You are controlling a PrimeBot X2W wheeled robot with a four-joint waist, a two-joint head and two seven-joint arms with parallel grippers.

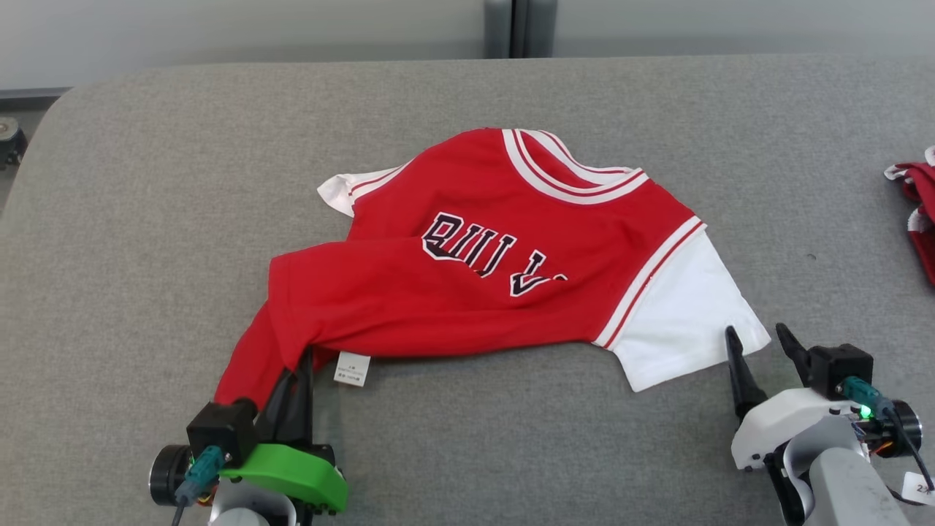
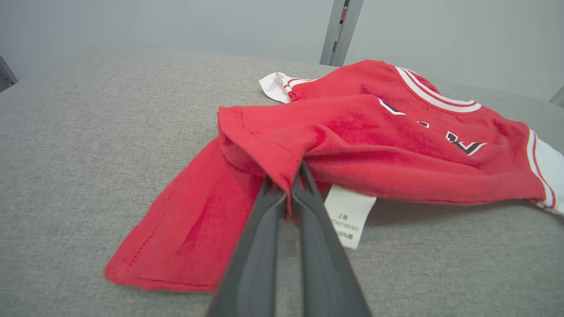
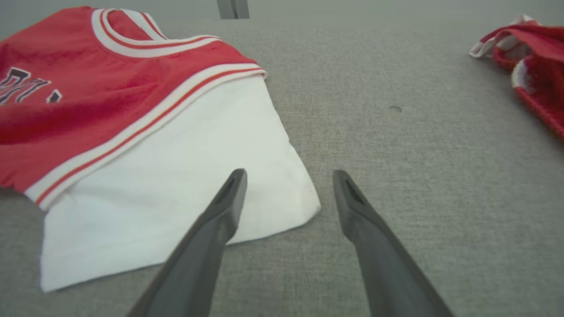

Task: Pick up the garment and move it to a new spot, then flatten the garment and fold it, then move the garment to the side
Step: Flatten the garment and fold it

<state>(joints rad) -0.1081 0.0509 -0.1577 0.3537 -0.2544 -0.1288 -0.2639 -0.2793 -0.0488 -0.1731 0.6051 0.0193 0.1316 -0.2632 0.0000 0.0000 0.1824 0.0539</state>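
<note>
Red knit shirt (image 1: 467, 292) with white sleeves, striped collar and dark chest lettering is lying spread on the grey woven fabric tabletop (image 1: 146, 219), roughly mid-table, collar pointing away from the robot. Its near hem is bunching and folding over at the robot's left.

Left gripper (image 1: 303, 361) is pinching that red hem fold. In the left wrist view its two dark fingers (image 2: 257, 237) are meeting with cloth squeezed between the tips, and the fold is sitting slightly raised off the table. A white care label (image 2: 348, 215) is hanging out from under the fold, just beside the fingers.

Right gripper (image 1: 756, 332) is hovering with fingers spread wide, holding nothing, tips just beside the near corner of the white sleeve (image 3: 176, 176). Whether those tips are touching the tabletop, I cannot tell.

Off at the table's right edge a red-and-white crumpled cloth (image 1: 917, 212) is lying, well apart from the shirt.
</note>
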